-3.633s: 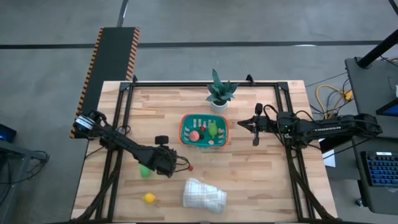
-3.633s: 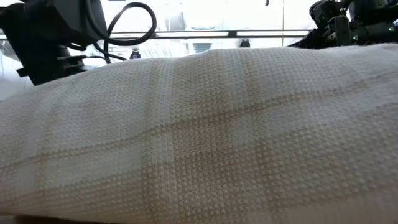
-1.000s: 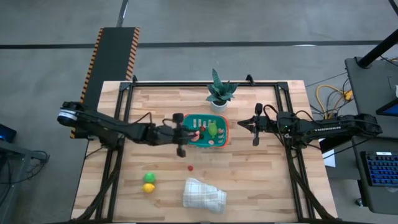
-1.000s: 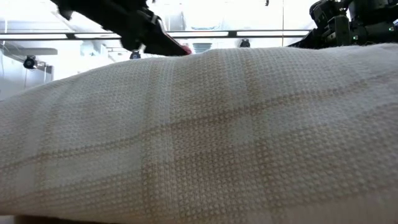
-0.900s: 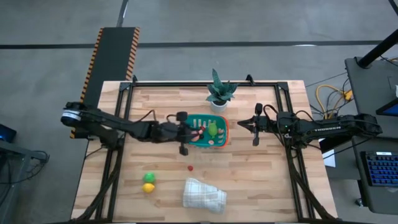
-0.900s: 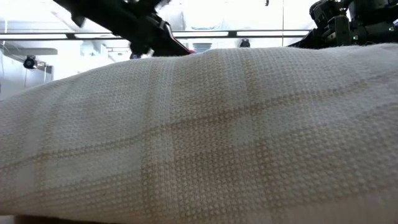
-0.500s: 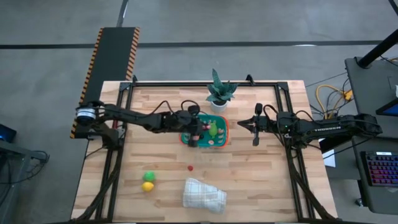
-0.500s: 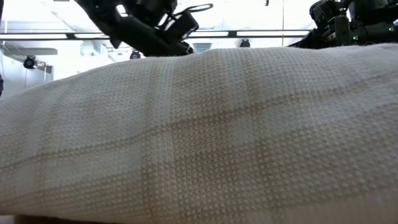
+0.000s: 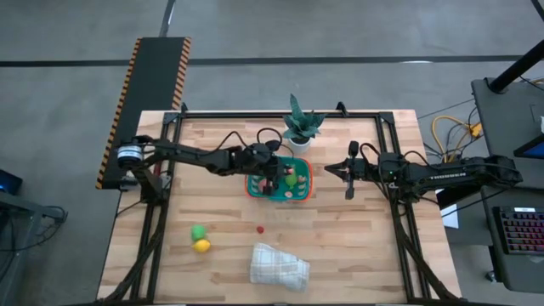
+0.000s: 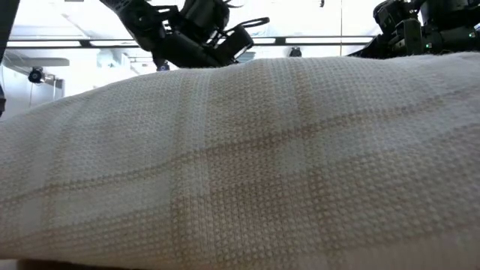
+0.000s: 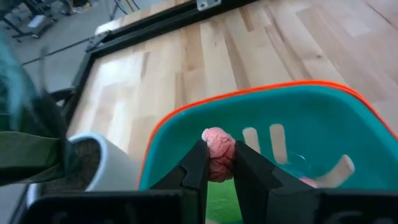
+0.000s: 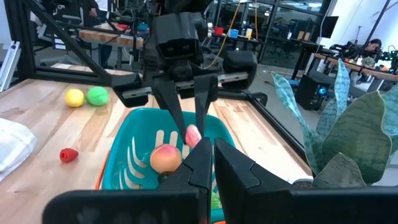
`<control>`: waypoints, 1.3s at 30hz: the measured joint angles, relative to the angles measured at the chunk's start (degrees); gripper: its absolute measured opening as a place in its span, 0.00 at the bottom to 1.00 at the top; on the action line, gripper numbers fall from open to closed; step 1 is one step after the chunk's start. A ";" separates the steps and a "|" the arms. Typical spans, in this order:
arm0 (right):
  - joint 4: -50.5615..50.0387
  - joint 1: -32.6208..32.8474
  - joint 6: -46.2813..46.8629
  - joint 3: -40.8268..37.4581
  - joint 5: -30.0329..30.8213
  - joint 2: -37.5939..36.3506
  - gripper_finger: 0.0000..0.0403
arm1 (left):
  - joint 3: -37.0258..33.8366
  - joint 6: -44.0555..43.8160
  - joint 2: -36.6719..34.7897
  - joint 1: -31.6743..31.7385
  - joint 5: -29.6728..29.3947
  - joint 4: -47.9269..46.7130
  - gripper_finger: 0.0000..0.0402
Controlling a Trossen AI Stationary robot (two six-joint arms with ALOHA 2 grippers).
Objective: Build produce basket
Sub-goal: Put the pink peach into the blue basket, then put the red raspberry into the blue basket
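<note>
Over the teal basket [image 9: 280, 178], already part filled, the left gripper [image 11: 219, 163] pinches a pink piece [image 11: 218, 152]; a green piece [image 9: 198, 231], a yellow piece [image 9: 202, 246] and a red berry [image 9: 260, 228] wait on the table [image 9: 357, 246].

The wooden table [image 9: 212, 255] carries basket [image 9: 255, 189], plant [image 9: 299, 127], cloth [image 9: 279, 266].

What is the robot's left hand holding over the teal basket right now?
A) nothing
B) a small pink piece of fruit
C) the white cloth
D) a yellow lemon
B: the left hand is pinched on a small pink piece just above the basket.
</note>
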 joint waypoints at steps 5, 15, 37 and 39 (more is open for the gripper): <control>0.03 -0.02 0.00 0.00 0.00 -0.02 0.02 | 2.42 0.00 3.20 0.26 0.78 -0.01 0.09; -0.06 0.01 0.16 0.00 0.00 -0.02 0.02 | 4.63 -0.18 6.75 0.44 0.79 -0.02 0.09; -0.12 0.01 0.00 0.00 0.00 0.00 0.02 | 4.64 -0.27 6.94 1.18 1.85 1.43 0.29; -0.12 0.01 0.00 0.00 0.00 0.00 0.02 | 4.67 -0.24 6.82 1.18 1.82 2.15 0.36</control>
